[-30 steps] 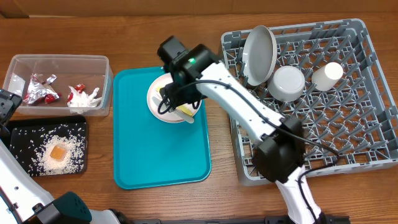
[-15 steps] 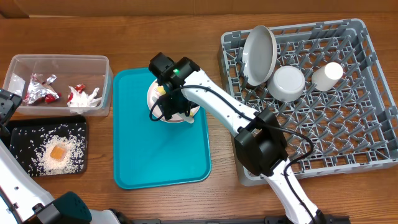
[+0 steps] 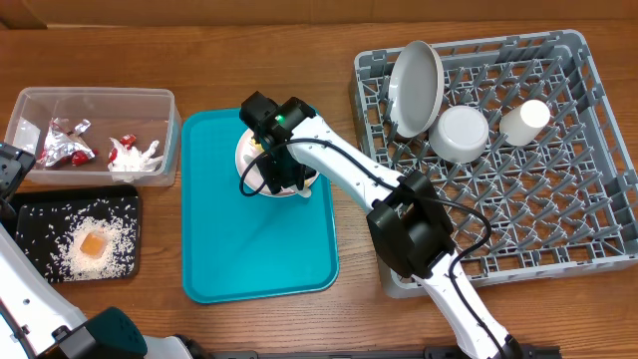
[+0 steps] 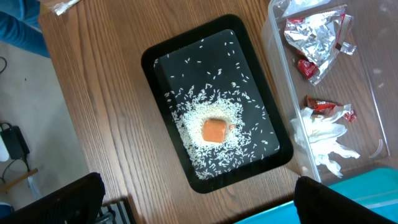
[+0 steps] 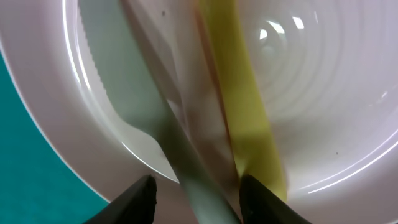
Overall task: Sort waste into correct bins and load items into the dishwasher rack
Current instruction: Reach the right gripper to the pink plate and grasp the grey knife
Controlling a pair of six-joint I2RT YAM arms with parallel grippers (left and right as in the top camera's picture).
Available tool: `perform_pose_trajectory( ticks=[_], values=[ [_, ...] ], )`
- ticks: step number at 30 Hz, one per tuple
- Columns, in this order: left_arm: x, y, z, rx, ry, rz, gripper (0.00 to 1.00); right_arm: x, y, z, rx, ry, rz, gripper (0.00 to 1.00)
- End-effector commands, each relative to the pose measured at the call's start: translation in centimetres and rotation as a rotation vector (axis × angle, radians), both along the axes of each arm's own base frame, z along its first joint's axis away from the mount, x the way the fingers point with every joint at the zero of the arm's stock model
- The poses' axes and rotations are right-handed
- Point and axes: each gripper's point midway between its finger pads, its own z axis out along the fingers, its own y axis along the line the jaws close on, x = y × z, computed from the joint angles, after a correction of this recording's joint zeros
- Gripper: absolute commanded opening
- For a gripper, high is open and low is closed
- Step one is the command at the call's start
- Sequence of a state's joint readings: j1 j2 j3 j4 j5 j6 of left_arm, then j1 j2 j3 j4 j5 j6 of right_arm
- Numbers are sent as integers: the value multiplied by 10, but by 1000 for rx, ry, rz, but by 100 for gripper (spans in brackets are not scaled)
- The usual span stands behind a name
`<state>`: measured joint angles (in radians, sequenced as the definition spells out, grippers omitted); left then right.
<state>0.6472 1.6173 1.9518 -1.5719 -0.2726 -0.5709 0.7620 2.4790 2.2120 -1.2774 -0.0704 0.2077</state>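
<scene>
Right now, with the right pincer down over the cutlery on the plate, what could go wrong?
1. The right pincer straddles only the white cutlery, with the yellow fork lying beside it; closing may grab only one or scatter them.
2. The plate rests on the teal tray; a lift might drag it.

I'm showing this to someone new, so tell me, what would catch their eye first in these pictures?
The right gripper hangs over the white plate on the teal tray, its jaws straddling only the white cutlery. In the overhead view the big grey dishwasher rack fills the right side, and at lower left an orange food cube lies in rice on the black tray.
</scene>
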Motion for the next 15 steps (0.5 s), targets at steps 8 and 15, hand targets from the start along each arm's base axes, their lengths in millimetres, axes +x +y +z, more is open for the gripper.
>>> perform_pose_trajectory(
  ticks=[8, 15],
  values=[
    [-1, -1, 3, 1, -14, 11, 100, -5, -6, -5, -30, 17, -1, 22],
    [-1, -1, 3, 1, -14, 11, 100, -2, -15, -3, -41, 30, -18, 16]
  ],
)
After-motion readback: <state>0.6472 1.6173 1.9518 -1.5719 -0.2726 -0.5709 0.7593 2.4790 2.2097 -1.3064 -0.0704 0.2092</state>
